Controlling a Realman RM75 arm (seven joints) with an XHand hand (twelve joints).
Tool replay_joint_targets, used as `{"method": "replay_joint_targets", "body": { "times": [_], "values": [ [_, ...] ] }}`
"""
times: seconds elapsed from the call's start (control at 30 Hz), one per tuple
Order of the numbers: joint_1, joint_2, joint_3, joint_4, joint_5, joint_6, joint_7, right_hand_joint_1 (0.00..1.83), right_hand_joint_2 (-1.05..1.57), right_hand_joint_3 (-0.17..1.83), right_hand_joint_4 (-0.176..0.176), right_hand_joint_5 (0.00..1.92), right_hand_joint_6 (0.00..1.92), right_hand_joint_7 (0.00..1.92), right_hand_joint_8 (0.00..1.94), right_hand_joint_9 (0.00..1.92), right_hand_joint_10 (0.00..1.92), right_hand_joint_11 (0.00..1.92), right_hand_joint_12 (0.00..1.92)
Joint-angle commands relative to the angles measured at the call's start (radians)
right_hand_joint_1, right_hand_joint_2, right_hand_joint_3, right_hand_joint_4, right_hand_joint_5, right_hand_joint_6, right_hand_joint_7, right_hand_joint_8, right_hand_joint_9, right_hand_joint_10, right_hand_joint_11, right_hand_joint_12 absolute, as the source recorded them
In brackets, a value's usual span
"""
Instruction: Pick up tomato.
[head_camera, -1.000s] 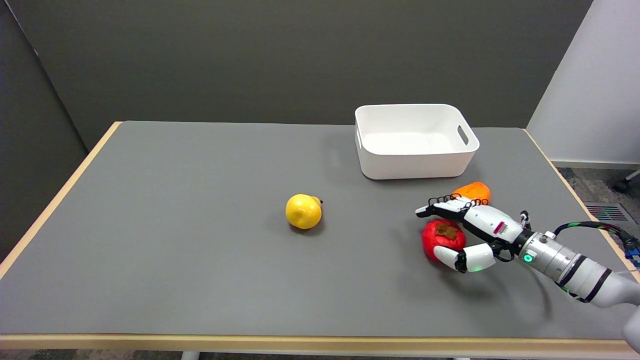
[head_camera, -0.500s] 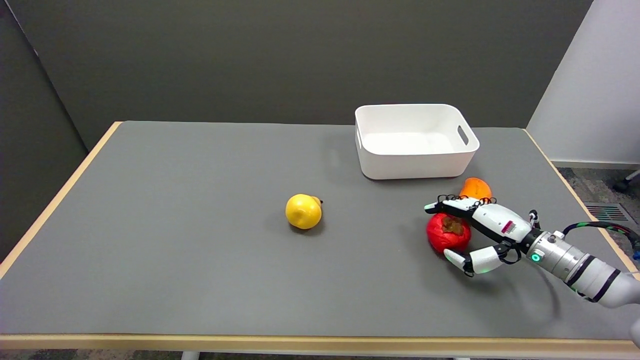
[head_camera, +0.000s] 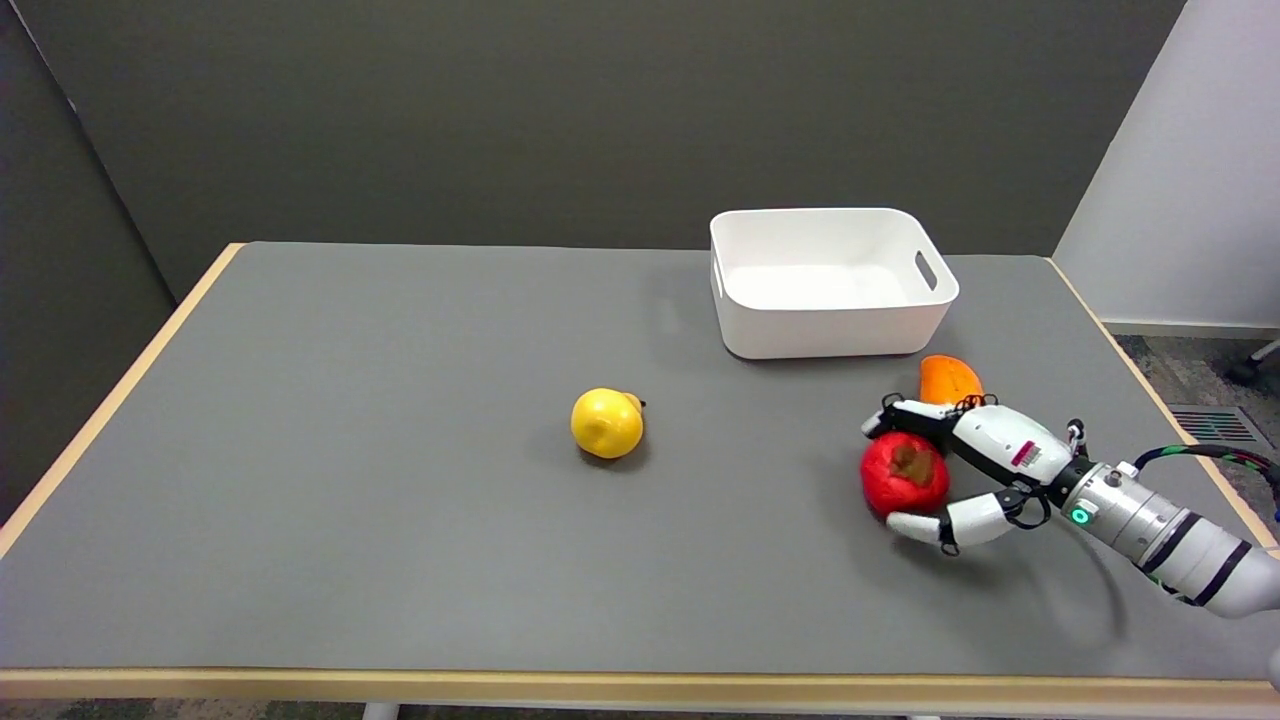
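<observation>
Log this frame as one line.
phase: grasping | right hand: closing around tomato | tomato: on table | bin: empty

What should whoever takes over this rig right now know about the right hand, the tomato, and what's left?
Right hand: fingers over the far side and thumb at the near side of the round red tomato, cupping it; firm grip cannot be confirmed.
Tomato: on the grey table, right side, in front of the white plastic bin; an orange fruit sits just behind the hand.
Done: hand placed around the tomato.
Left: close firmly, lift.
</observation>
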Motion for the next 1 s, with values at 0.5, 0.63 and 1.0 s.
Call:
{"method": "replay_joint_targets", "body": {
  "times": [0.5,0.63,1.0],
  "values": [
    [0.073,0.004,0.009,-0.072,0.059,0.208,-0.005,1.17,1.06,0.41,-0.081,0.61,1.59,0.88,1.28,0.85,1.36,0.79,1.66],
    [0.144,0.012,0.009,-0.138,0.081,0.241,0.002,1.18,1.05,0.42,-0.089,0.61,1.59,0.89,1.28,0.86,1.37,0.80,1.69],
    [0.461,0.010,-0.002,-0.270,0.186,0.100,-0.044,1.18,1.04,0.43,-0.082,0.61,1.58,0.89,1.29,0.87,1.38,0.83,1.74]
  ]
}}
